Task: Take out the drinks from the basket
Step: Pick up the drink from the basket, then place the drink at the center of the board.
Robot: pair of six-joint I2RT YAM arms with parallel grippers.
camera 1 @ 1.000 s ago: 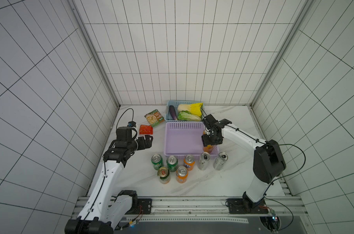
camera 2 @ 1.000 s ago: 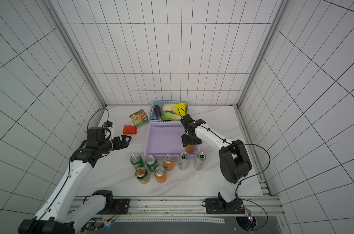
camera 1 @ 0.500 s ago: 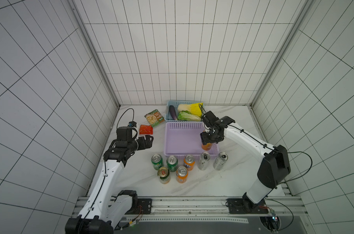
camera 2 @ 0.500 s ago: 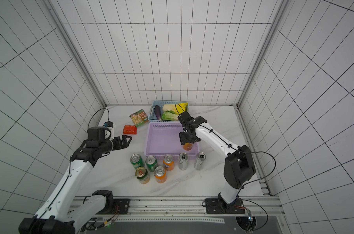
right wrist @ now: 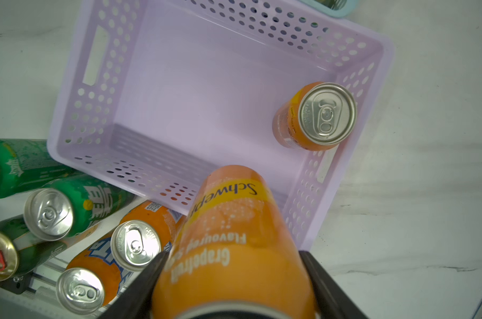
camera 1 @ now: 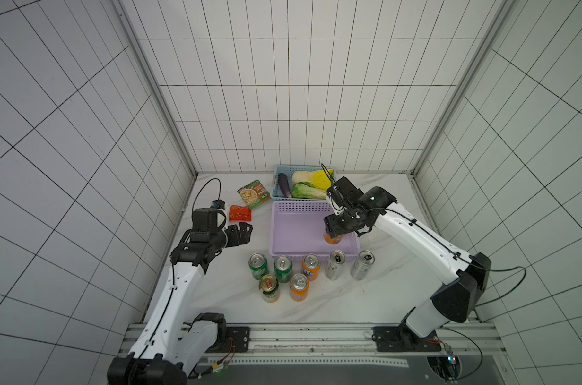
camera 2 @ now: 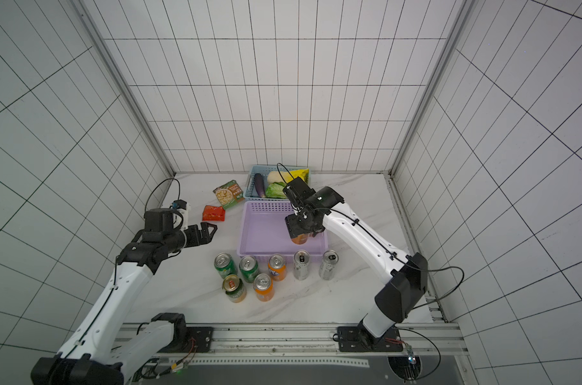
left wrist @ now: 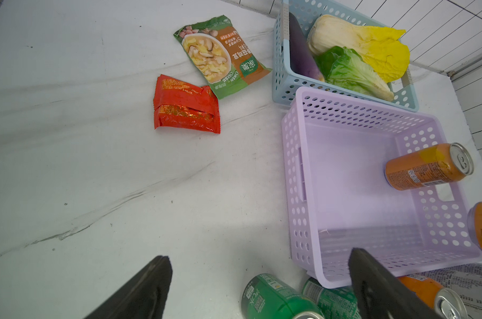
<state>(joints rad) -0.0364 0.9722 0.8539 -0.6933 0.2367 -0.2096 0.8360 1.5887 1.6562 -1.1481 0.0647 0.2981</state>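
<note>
My right gripper point(camera 1: 334, 230) point(camera 2: 299, 230) point(right wrist: 234, 276) is shut on an orange can point(camera 1: 333, 238) point(right wrist: 234, 234), holding it upright above the near right part of the lilac basket point(camera 1: 273, 230) point(camera 2: 246, 230) point(right wrist: 76, 91). A second orange can point(right wrist: 314, 116) point(left wrist: 427, 165) stands inside the basket by its right wall; in both top views the arm hides it. Several cans stand on the table in front of the basket: two green point(camera 1: 258, 265), two orange point(camera 1: 311, 266), two silver point(camera 1: 336, 265) and one dark green point(camera 1: 269, 288). My left gripper point(camera 1: 239, 233) point(camera 2: 206, 233) point(left wrist: 259, 256) hovers open and empty left of the basket.
A light blue basket point(camera 1: 276, 181) of vegetables sits directly behind the lilac one. A green packet point(camera 1: 253, 199) and a red packet point(camera 1: 240, 213) lie on the table at the back left. The marble table point(camera 1: 399, 283) meets tiled walls on three sides.
My right gripper has raised the orange can out of the basket and drifted slightly left. The left arm has not moved.
</note>
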